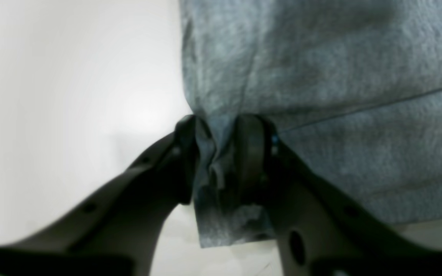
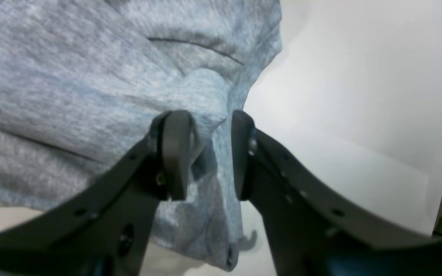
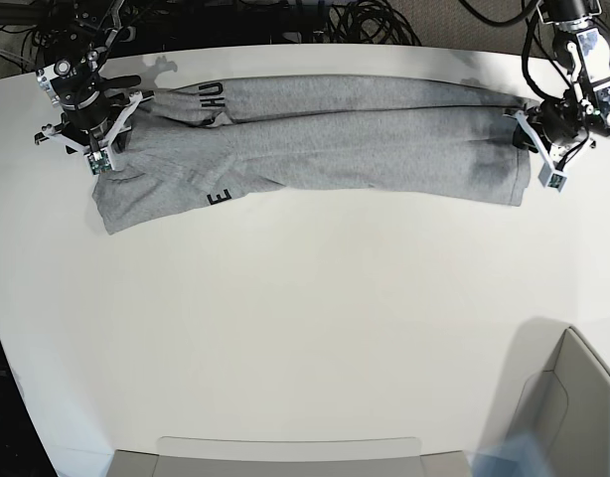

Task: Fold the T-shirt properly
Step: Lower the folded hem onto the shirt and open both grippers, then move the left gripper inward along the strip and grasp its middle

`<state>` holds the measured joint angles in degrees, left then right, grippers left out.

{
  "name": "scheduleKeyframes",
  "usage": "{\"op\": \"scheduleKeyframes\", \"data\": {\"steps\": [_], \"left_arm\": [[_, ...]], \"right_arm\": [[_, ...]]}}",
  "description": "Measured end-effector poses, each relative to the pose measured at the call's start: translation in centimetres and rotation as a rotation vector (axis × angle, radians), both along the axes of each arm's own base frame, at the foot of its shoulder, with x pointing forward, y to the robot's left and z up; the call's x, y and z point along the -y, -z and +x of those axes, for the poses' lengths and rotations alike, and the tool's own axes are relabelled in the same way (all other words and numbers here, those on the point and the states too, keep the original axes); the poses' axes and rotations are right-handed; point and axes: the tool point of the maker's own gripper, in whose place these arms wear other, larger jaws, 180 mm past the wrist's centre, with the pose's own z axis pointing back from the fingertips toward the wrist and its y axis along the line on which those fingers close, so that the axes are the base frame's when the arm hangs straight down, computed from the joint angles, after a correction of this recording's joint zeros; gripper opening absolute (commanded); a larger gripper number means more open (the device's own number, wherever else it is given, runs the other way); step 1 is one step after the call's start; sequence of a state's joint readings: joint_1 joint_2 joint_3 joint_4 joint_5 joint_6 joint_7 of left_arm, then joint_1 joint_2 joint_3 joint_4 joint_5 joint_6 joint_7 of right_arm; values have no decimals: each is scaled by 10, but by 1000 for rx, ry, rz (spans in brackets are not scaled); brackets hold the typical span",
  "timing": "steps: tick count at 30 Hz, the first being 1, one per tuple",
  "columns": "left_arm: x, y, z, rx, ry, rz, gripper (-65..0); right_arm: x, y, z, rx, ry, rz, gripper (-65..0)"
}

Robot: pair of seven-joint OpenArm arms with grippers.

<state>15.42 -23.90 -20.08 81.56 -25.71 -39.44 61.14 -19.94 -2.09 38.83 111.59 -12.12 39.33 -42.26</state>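
Two hands are engaged with the T-shirt [image 3: 325, 139], which serves as the reference for all positions. Nearest the base camera, an open grey box [image 3: 573, 417] is seen at the desk's front corner, well apart from the garment, and a pale flat panel [image 3: 285, 457] is seen along the front edge. Bare white desk [image 3: 305, 318] lies between these and the T-shirt.

The T-shirt is laid across the far part of the desk as a long, narrow folded band of light heather-grey cloth. Black block letters are visible on a turned-over part towards one end.

At the T-shirt's lettered end, the right hand [image 2: 205, 153] is found. In the right wrist view its fingers [image 2: 175, 153] are set on either side of a raised ridge of grey cloth, part open; the cloth is not pinched.

At the opposite end, the left hand [image 1: 221, 153] is found. In the left wrist view a bunched fold of the cloth lies between its closing fingers [image 1: 249, 153], and a flap hangs below them.

Beyond the T-shirt, dark cables [image 3: 375, 20] are seen behind the desk's far edge.
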Motion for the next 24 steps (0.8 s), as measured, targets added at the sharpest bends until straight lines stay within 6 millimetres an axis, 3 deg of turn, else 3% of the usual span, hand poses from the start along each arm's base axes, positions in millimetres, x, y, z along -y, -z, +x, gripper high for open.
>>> {"op": "scheduleKeyframes", "data": {"steps": [3,8,14,16,21,24], "left_arm": [[15,3,8,-26,76,9,-650],[21,8,26,-29,69,-38,-650],[5,7,39,23,-40,-132,-650],[-7,4,39,41,-80,-122,-650],[-65,-9,49,11,-162,78,-650],[-95,-14,43,-51,-211,197,-650]], "right_arm": [[0,0,0,-1,0,0,-461],[0,0,0,-1,0,-1,-461],[-2,0,0,0,1,6,-461],[-6,2,0,-1,7,19,-461],[-9,0,5,19,10,32,-461],[-13,2,4,16,15,46,-461]]}}
